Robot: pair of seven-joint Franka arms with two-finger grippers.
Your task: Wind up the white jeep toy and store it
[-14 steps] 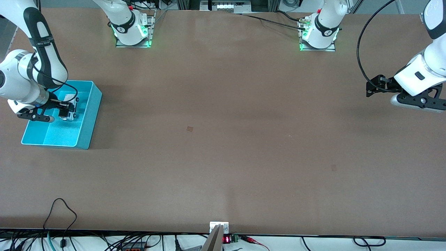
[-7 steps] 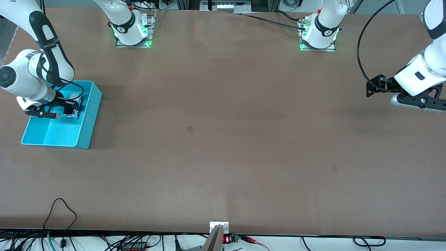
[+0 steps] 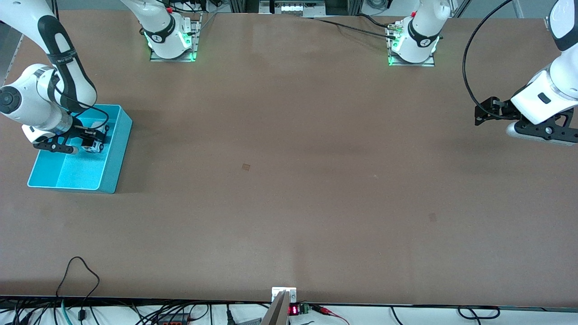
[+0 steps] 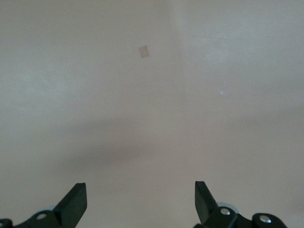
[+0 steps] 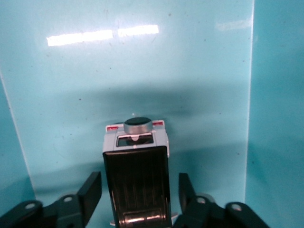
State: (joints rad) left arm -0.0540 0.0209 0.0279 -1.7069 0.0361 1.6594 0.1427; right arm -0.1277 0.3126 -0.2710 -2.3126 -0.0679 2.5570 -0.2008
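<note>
At the right arm's end of the table stands the cyan bin [image 3: 110, 169], an open box with its floor showing. The right gripper [image 3: 89, 141] reaches down into it, over the part of the bin farther from the front camera. In the right wrist view the white jeep toy [image 5: 137, 178] sits on the bin's floor [image 5: 142, 71] between the 2 black fingers [image 5: 90, 190], and a thin strip of cyan shows on each side between finger and car body, so the jaws stand narrowly parted around the toy without pressing on it. The jeep's black ribbed roof panel faces up at the camera, and a round grey and dark knob sits at its end away from the gripper, with small red marks on either side of it. In the front view the toy [image 3: 93, 145] shows only as a small white and dark shape at the fingertips, inside the bin. The brown table [image 3: 289, 180] runs across the middle, marked by a small darker square patch [image 3: 245, 167]. At the left arm's end, the left gripper [image 3: 482, 111] hangs above bare table and waits; its wrist view shows the 2 fingertips [image 4: 76, 202] spread wide with nothing between them.
</note>
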